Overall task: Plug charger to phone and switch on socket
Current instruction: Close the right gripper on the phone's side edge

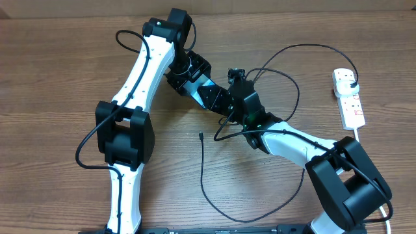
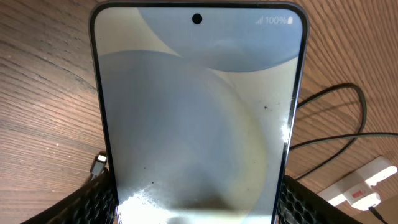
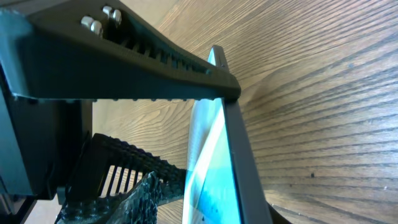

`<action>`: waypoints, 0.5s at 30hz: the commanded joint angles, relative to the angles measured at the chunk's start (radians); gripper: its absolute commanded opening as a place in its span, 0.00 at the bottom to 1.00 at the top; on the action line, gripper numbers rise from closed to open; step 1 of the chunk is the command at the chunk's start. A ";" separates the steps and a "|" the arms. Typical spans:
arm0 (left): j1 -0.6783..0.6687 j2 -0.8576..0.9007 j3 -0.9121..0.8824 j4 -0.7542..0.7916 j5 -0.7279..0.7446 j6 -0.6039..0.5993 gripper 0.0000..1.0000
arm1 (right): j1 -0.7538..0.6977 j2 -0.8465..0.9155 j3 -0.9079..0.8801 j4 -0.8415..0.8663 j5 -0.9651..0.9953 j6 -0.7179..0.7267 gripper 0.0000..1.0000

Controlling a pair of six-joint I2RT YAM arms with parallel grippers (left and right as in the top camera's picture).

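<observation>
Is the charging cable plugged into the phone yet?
No, it is out. The charger's connector tip lies loose on the table, apart from the phone.

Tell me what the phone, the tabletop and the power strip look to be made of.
The phone has a glossy glass front, going by the reflections and dust specks. Its dark frame could be metal or plastic. The tabletop shows matte wood grain and may be laminate. The power strip looks like smooth white moulded plastic with red switches.
</observation>
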 commanded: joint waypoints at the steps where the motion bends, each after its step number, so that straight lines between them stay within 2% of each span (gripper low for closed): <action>1: -0.011 -0.008 0.003 -0.003 0.046 0.002 0.05 | 0.002 0.004 0.027 0.006 0.021 0.003 0.37; 4: -0.012 -0.008 0.003 -0.002 0.045 0.002 0.04 | 0.002 0.004 0.027 0.006 0.025 0.003 0.35; 7: -0.013 -0.008 0.003 -0.002 0.045 0.002 0.04 | 0.002 0.004 0.027 0.004 0.025 0.004 0.27; 15: -0.013 -0.008 0.003 -0.003 0.013 0.006 0.04 | 0.002 0.004 0.027 -0.004 0.015 0.015 0.14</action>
